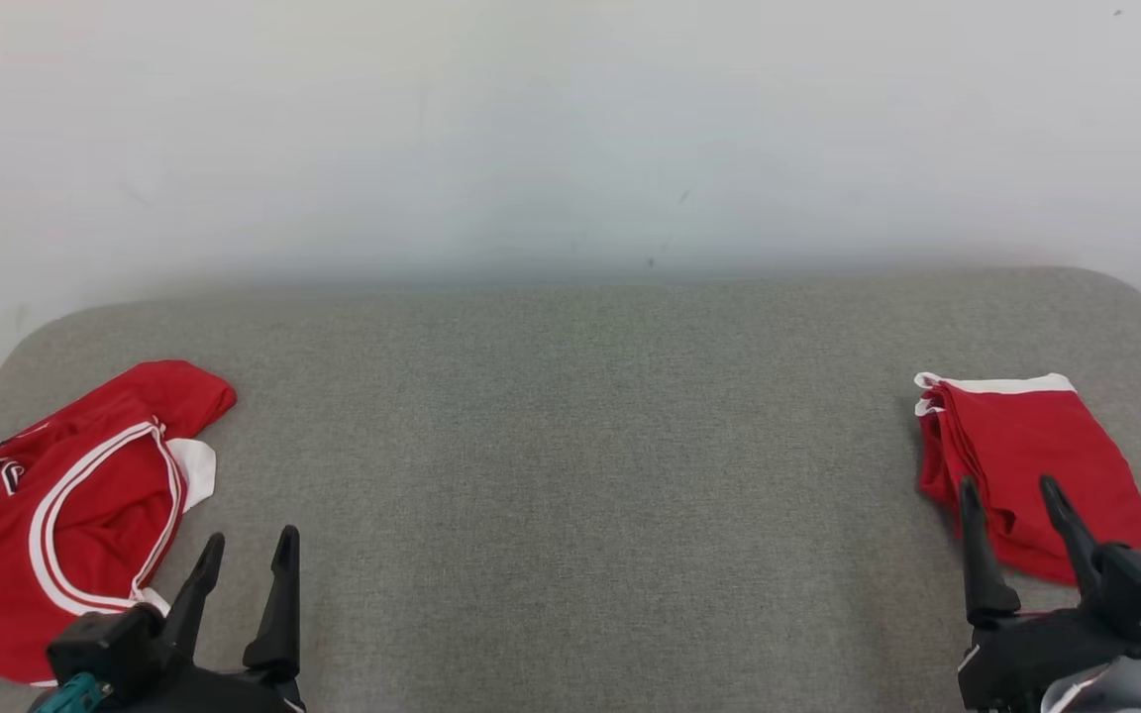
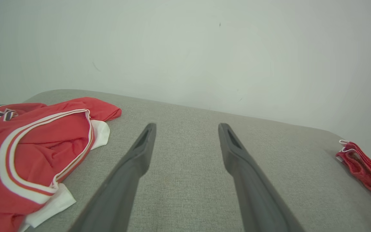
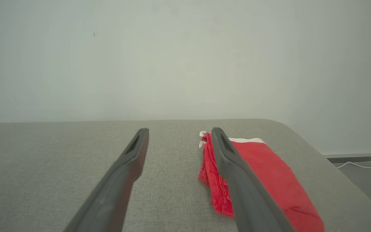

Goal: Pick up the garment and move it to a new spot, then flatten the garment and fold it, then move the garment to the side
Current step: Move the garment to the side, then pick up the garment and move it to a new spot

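Head view first: red jersey [image 1: 65,505] lies crumpled at the lower left on the gray cushion [image 1: 570,446]. Its long side runs from lower left up to upper right. The frame edge cuts off its left part, and its black-and-white letters are too cut off to read. Folded red cloth [image 1: 1026,446] lies at the right, white end up, slanting down to the right, its low end hidden behind the right gripper [image 1: 1008,483]. The left gripper [image 1: 252,537] sits just beside the jersey. Both grippers are spread wide and hold nothing. Left wrist view: the jersey is at the left, and the folded cloth is tiny at the right edge. Right wrist view: the folded cloth's stacked layers show, partly behind one finger, and a white cord [image 3: 359,166] lies at the far right.
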`<state>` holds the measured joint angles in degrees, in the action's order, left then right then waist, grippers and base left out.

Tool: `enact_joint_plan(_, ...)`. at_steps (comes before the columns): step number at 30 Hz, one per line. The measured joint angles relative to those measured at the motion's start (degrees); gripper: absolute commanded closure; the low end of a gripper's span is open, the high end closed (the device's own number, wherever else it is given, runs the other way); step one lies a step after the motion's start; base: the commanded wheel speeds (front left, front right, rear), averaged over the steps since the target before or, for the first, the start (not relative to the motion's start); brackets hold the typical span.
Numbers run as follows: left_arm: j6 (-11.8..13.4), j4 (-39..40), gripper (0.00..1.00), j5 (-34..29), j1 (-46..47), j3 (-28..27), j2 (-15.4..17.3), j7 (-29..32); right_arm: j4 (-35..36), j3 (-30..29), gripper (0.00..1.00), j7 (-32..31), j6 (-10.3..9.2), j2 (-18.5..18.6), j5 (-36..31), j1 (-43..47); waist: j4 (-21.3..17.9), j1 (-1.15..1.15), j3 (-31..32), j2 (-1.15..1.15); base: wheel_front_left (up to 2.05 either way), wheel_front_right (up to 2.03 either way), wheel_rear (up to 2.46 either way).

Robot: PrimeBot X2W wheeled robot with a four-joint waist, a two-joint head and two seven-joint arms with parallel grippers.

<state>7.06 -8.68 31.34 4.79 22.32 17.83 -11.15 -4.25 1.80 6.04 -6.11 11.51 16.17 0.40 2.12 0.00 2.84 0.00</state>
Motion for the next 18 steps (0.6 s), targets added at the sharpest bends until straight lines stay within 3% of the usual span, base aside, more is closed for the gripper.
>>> enact_joint_plan(10, 0.0, 0.2, 0.0, 1.0, 0.0, -1.7, -1.1, 0.0, 0.5, -0.1, 0.0, -0.1, -0.01, -0.1, 0.5, 1.6, -0.4, 0.01, -0.2, 0.0, 0.0, 0.0, 0.0)
enact_joint_plan(18, 0.1, 0.2, 0.0, 0.6, 0.5, -1.0, -2.1, 1.4, 0.7, -1.7, 0.0, -0.1, -0.02, 0.1, 1.5, 4.0, 1.8, 0.01, -0.5, 0.0, 0.0, 0.0, 0.0)
